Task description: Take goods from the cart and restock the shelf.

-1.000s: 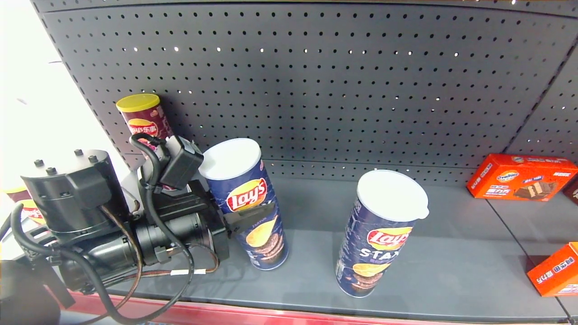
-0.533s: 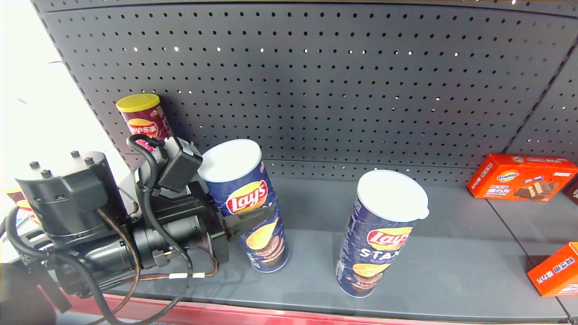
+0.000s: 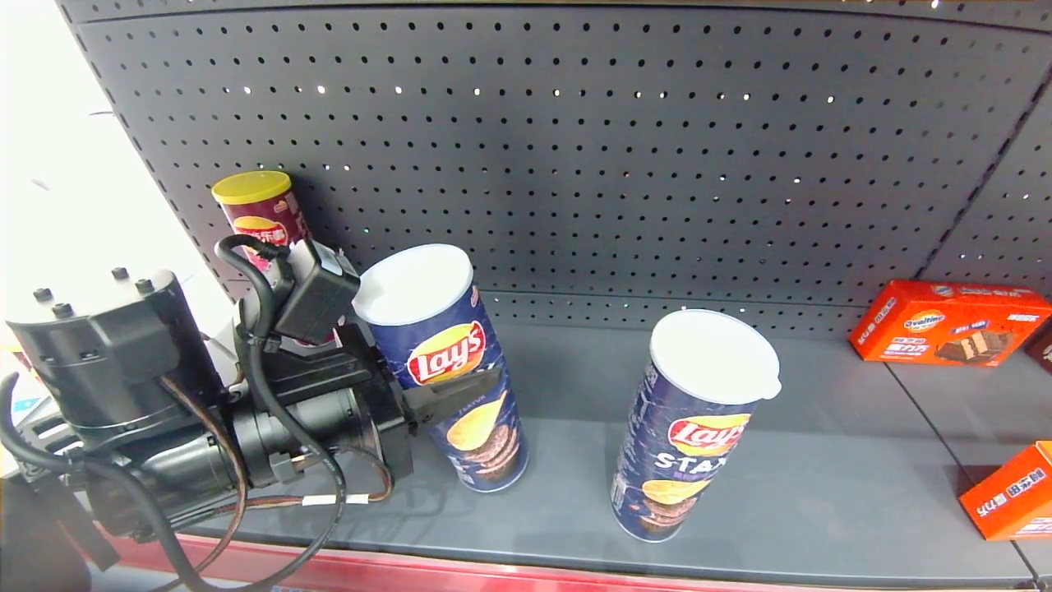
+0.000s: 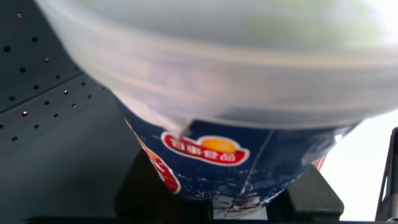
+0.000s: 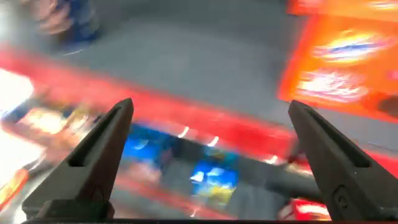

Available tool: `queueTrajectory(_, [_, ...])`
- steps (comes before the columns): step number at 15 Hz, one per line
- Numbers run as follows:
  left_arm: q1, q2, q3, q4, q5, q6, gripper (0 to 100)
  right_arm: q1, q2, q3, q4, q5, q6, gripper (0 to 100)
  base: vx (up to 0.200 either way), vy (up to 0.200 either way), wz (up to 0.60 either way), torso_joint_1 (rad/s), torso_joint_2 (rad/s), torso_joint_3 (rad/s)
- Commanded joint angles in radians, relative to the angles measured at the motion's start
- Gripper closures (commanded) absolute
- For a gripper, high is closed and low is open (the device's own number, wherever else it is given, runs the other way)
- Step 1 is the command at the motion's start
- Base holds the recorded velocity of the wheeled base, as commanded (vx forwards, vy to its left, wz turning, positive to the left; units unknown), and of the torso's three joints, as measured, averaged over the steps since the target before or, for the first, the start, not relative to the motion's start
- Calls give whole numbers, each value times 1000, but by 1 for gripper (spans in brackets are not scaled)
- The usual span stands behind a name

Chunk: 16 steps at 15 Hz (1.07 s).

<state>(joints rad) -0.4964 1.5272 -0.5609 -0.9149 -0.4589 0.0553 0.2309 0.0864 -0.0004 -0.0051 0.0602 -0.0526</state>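
Note:
A tall blue chip can (image 3: 448,370) with a white lid stands tilted on the grey shelf (image 3: 789,485), its base on the deck. My left gripper (image 3: 448,390) is shut on its middle from the left side. In the left wrist view the same blue chip can (image 4: 230,155) sits between the dark fingers (image 4: 146,186). A second blue chip can (image 3: 690,423) stands upright to the right. My right gripper (image 5: 208,155) hangs open in front of the shelf's red edge (image 5: 205,121), holding nothing.
A maroon can (image 3: 263,218) with a yellow lid stands against the pegboard behind my left arm. Orange boxes lie at the shelf's right end, one (image 3: 945,321) at the back and one (image 3: 1007,492) near the front. Bare deck lies between the two blue cans and right of them.
My left arm has shifted slightly left and up, and the held can's top has leaned a little more to the left. The second can and the boxes have not moved.

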Motion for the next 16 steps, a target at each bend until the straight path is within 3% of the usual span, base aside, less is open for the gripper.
queueTrajectory(1, [-13, 1, -2, -2, 0, 0, 100, -2, 7, -6, 19, 4, 10, 0, 0, 0, 0, 0, 0, 0])
queueTrajectory(12, [-4, 25, -83, 14, 2, -3, 100, -1, 7, -3, 11, -22, 46, 0, 0, 0, 0, 0, 0, 0])
queueTrajectory(16, [-1, 24, -59, 10, -1, 0, 100, 15, 16, -3, 14, -17, 45, 0, 0, 0, 0, 0, 0, 0])
